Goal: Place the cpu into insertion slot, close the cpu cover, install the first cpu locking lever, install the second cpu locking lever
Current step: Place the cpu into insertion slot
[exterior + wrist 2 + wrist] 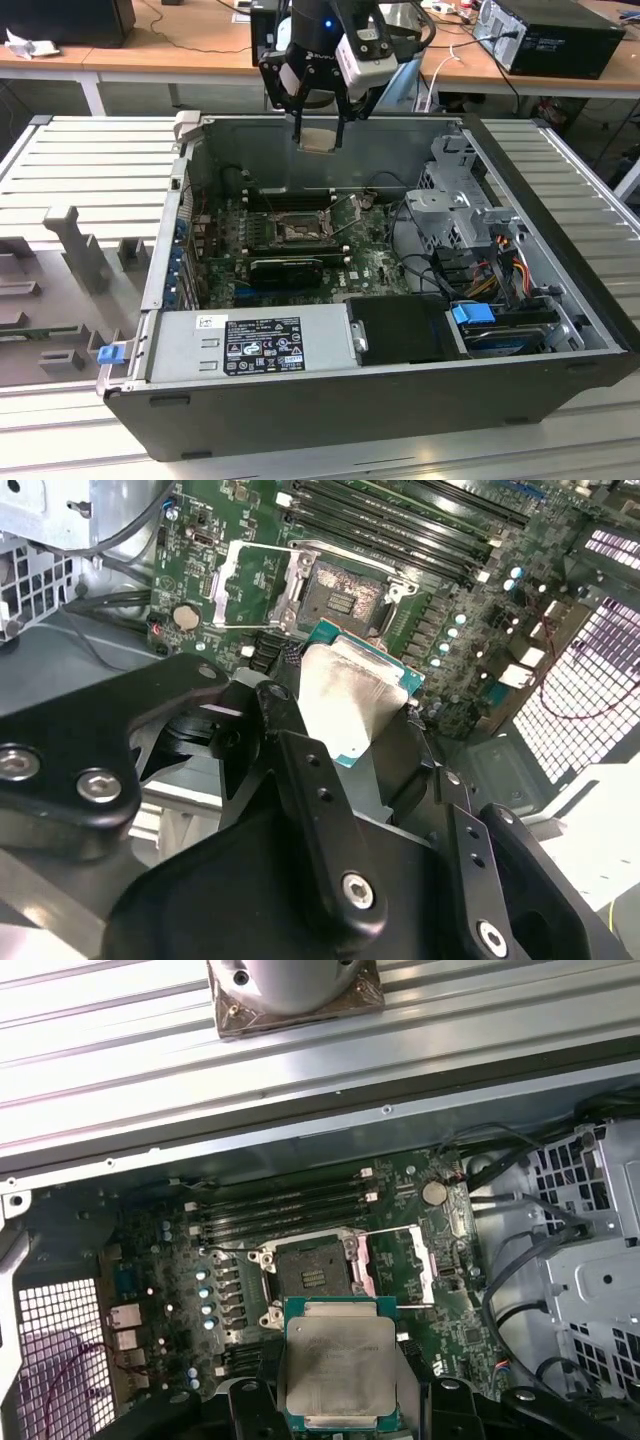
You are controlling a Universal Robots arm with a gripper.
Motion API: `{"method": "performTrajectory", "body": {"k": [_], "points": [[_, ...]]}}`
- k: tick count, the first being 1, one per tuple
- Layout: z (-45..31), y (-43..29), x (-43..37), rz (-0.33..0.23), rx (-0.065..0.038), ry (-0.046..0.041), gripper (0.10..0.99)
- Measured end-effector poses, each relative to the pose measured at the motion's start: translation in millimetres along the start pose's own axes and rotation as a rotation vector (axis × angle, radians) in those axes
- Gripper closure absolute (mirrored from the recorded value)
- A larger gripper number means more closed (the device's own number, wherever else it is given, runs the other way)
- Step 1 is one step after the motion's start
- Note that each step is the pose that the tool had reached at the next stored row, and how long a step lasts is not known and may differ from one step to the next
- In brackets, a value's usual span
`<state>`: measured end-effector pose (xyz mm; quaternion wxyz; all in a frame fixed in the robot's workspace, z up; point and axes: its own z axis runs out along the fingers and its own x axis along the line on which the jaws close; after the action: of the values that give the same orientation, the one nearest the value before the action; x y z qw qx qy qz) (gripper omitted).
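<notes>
As gripper (pixel 320 131) pinches cpu (pixel 340 1370), seemingly above slot (pixel 312 1270)

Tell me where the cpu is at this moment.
In the exterior view, the cpu is clamped in the gripper, high above the open case near its far wall, apart from the insertion slot.

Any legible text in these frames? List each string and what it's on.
No text can be quoted from these frames.
Black label on the power supply: print and symbols, too small to read.
White sticker beside it: too small to read.
cpu lid: smudged, no marking can be made out.
Motherboard: any lettering is too small to read.
</notes>
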<state>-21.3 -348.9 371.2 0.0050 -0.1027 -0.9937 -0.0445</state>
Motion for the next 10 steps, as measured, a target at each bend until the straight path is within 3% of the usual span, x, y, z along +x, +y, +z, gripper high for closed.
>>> {"method": "performTrajectory", "body": {"k": [10], "points": [[0.0, 0.0, 0.0, 0.036, -0.001, -0.0031, 0.557]]}}
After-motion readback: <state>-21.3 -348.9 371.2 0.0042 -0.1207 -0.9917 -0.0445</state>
